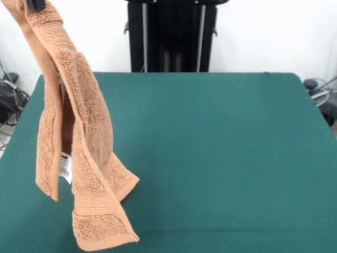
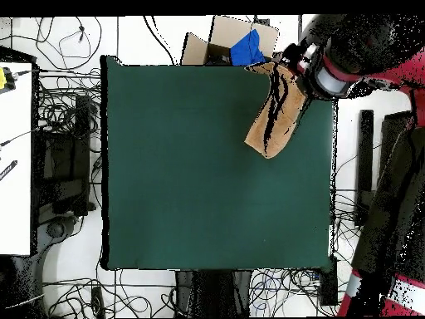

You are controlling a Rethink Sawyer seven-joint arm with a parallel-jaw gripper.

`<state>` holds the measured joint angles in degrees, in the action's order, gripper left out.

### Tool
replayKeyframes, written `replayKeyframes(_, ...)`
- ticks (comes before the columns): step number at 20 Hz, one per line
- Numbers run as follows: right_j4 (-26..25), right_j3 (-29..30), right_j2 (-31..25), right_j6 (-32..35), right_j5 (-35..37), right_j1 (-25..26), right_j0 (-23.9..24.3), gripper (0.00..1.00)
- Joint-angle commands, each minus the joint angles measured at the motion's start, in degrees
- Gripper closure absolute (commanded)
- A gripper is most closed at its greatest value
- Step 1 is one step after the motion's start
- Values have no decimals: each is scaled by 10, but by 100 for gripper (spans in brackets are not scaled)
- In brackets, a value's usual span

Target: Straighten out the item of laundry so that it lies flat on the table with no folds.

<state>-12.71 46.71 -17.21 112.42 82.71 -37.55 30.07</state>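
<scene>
Hanging in long folds from the gripper (image 1: 36,5) at the top left corner of the front view: the orange-tan towel (image 1: 79,147), lifted nearly clear of the table (image 1: 210,158). Draped over the table's left part in that view, near its left edge; lowest hem band down at the picture's bottom edge, whether touching the felt or just above it cannot be told. Small white tag (image 1: 65,167) showing between two hanging folds, about two thirds of the way down. Doubled lengthwise, several vertical creases, nothing spread flat.

Open green felt across the whole middle and right of the front view, out to the far and right edges, bare of anything else.

Reaching in from the right side of the overhead view: red and black arm (image 2: 365,58), bent above the table's upper right corner, wrist over the towel's top end. Towel (image 2: 274,120) seen there as a narrow tan strip just inside that corner. Fingers pinching the towel's upper end, only a dark tip visible.
</scene>
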Motion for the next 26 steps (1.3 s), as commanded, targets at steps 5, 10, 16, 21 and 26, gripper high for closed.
replayKeyframes(5, -35, 32, -37, -185, -22, 9, 11, 100)
replayKeyframes(10, -35, 48, -37, -200, -63, 18, 18, 100)
replayKeyframes(16, -28, 38, -37, -225, -68, 31, 23, 100)
replayKeyframes(21, -22, 56, -28, -225, -79, 22, 19, 100)
replayKeyframes(26, -13, 111, -22, -195, -132, 12, 9, 100)
